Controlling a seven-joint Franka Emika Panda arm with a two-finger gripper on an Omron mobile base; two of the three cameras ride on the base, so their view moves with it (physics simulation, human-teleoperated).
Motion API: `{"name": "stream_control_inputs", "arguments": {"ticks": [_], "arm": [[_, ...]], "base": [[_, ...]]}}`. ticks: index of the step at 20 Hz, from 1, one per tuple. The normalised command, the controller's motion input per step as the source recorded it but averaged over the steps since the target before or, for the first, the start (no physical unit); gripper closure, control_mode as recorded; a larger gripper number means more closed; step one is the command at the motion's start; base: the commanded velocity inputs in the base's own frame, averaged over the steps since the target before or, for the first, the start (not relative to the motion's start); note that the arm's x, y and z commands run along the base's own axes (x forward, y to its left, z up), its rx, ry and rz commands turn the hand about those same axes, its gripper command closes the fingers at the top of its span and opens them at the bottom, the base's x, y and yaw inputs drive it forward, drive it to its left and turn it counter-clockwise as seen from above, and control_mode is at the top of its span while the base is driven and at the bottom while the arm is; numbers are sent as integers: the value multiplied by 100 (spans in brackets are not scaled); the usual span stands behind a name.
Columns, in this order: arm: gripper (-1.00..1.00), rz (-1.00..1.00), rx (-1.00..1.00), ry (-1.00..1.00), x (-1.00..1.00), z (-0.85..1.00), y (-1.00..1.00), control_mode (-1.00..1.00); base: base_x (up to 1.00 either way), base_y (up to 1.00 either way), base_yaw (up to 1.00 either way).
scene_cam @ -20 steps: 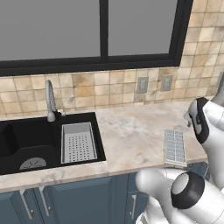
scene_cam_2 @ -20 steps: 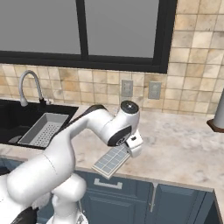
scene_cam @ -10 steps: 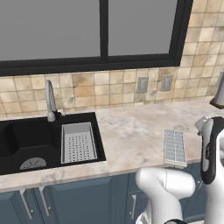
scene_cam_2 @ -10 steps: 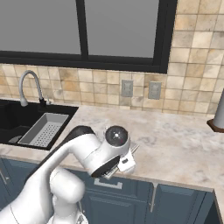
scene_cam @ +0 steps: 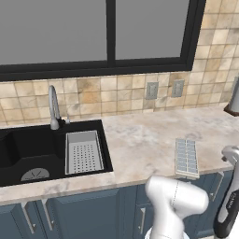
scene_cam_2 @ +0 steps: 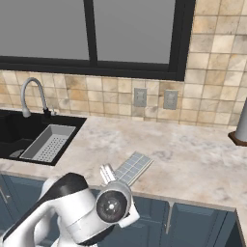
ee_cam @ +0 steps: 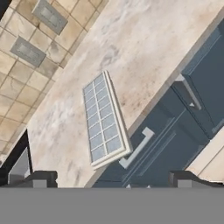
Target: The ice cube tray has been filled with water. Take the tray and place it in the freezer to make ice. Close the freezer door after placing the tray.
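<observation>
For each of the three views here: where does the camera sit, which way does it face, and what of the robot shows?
Left base view: behind the arm's left, facing the sink and ice cube tray; white arm lower right.
Right base view: behind its right, facing the same counter; arm lower left.
Hand view: on the hand, looking down at the tray's counter edge; open gripper at bottom.
Shared by all: tray, wall outlets.

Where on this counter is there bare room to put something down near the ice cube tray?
Widest free patch: bare marble between the sink with its strainer basket and the ice cube tray, back to the tiled wall. Also free right of the tray toward the dark-based object. The tray itself occupies the front edge.
</observation>
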Motion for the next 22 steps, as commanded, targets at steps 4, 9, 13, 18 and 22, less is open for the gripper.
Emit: {"name": "stream_control_inputs", "arguments": {"ticks": [4, 9, 13, 18, 22], "arm": [[-100, 0, 6, -8, -42, 0, 29, -100], [-100, 0, 8, -2, -14, 0, 24, -100], [-100, 0, 13, 0, 0, 0, 11, -100], [-100, 0, 14, 0, 1, -11, 5, -100], [-100, 0, 14, -1, 1, -25, 0, -100]], "base": [[0, 0, 0], [0, 0, 0], [0, 0, 0], [0, 0, 0], [0, 0, 0]]}}
